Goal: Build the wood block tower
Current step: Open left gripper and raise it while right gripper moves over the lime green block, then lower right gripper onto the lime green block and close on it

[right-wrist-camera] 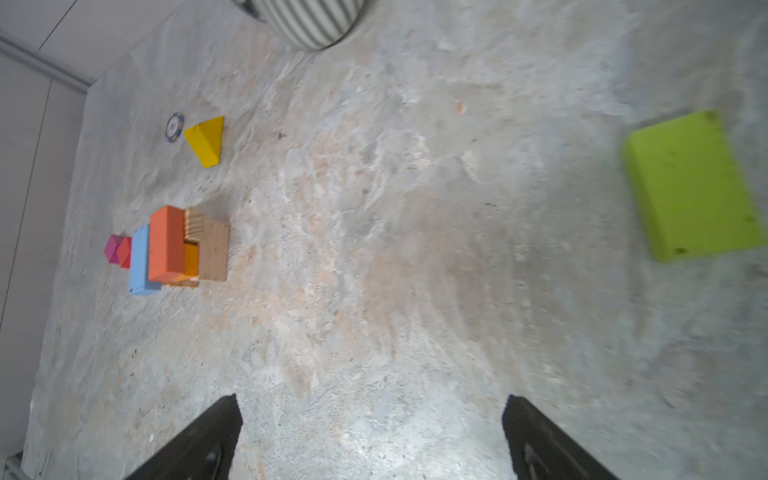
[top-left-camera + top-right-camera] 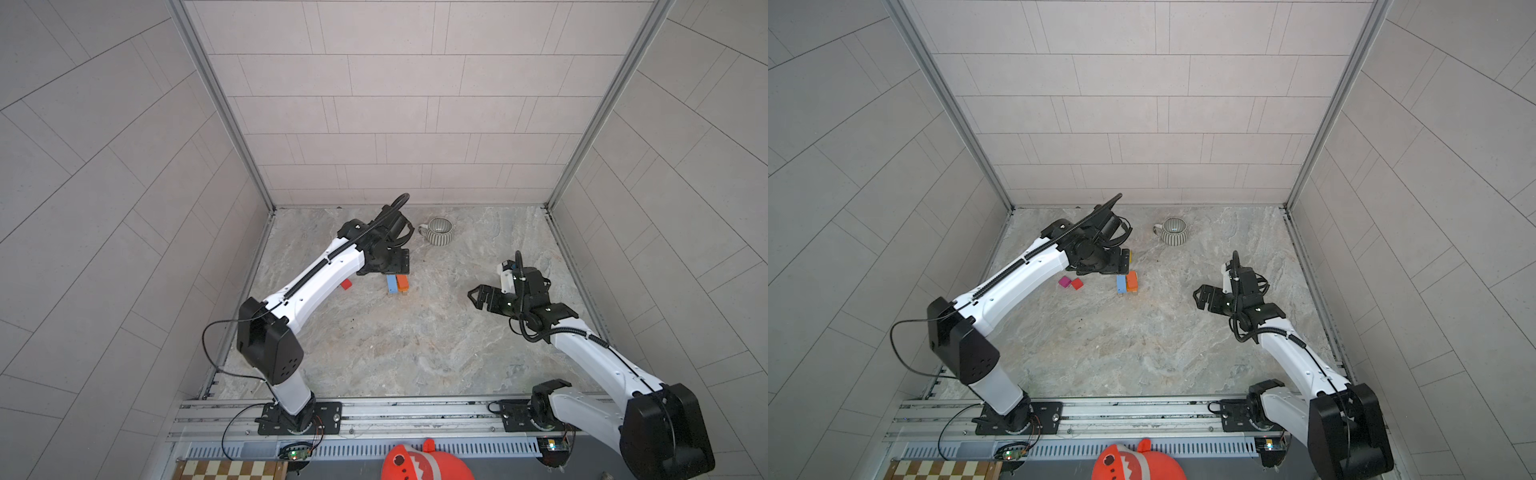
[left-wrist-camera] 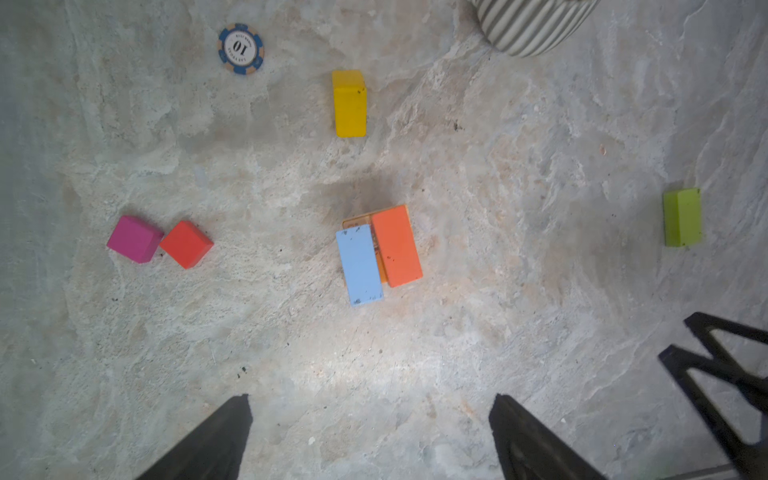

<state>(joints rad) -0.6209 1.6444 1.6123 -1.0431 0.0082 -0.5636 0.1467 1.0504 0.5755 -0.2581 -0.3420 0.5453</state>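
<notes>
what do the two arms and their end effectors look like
The left arm and right arm have white shells, black joints and black ribbed cable conduit along the links. The left end effector and right end effector have black tapering fingers.

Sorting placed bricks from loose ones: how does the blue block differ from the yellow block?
The blue block lies on top of the tower, beside the orange block; the yellow block lies alone on the table, near the poker chip. The blue block is pale; the yellow block is bright. The blue block is a painted rectangular brick; the yellow block is a painted triangular prism.
</notes>
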